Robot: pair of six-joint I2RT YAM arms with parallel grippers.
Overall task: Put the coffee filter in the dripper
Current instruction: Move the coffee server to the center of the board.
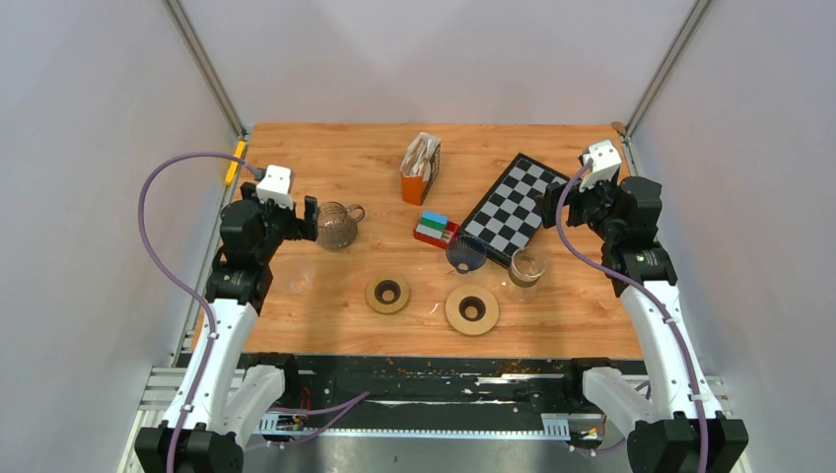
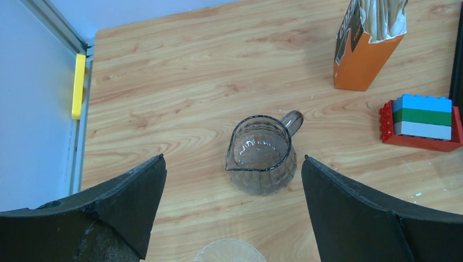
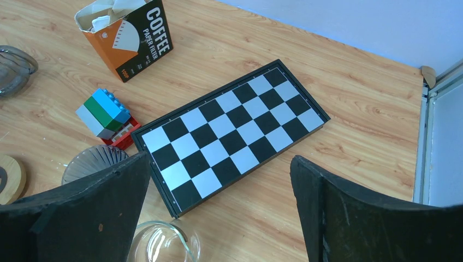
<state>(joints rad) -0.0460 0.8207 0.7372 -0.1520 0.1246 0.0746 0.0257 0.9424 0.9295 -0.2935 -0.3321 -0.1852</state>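
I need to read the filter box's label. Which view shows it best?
Right wrist view: the filter box faces the camera, print readable, white filters in its open top. Left wrist crops the filter box at the frame edge; top external shows the filter box small, print illegible.

Overhead looks down; nearer wrist views seemingly share the filter box (image 3: 131,41)
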